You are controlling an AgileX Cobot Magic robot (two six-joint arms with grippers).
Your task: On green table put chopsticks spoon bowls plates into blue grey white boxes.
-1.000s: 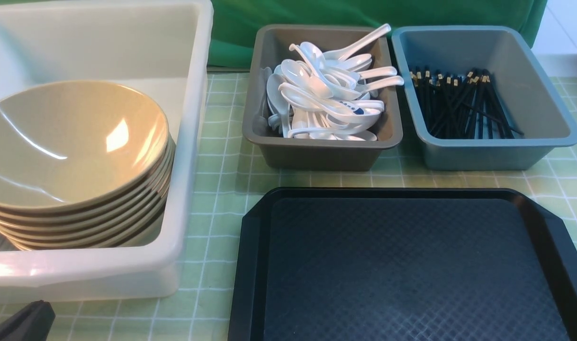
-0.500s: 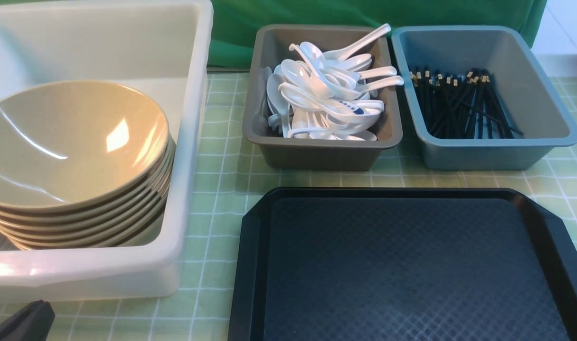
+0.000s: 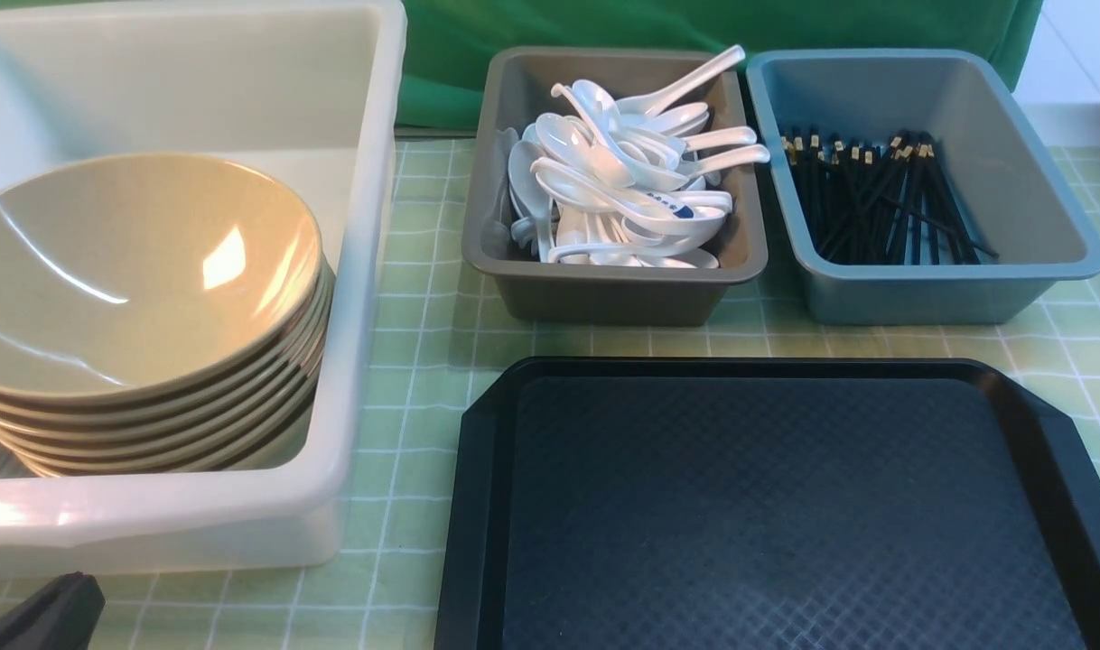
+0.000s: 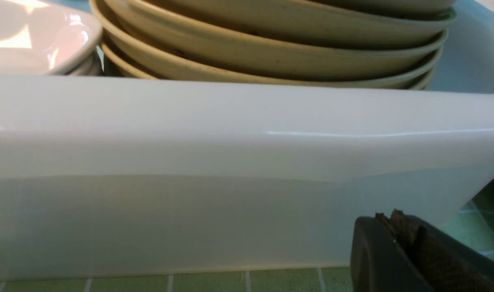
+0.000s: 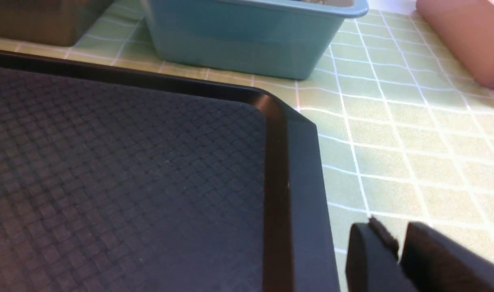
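A stack of tan bowls (image 3: 144,298) sits in the white box (image 3: 369,271); the stack also shows in the left wrist view (image 4: 271,48), with pinkish-white plates (image 4: 36,40) beside it. White spoons (image 3: 622,181) fill the grey box (image 3: 604,293). Black chopsticks (image 3: 884,199) lie in the blue box (image 3: 929,293). My left gripper (image 4: 393,217) is shut and empty, low in front of the white box's near wall (image 4: 230,162); its tip shows in the front view (image 3: 53,614). My right gripper (image 5: 387,233) is part open and empty by the tray's right edge.
An empty black tray (image 3: 785,506) lies in front of the grey and blue boxes, also in the right wrist view (image 5: 129,182). A pink container (image 5: 466,36) stands right of the blue box (image 5: 251,36). Green checked cloth (image 3: 424,361) covers the table.
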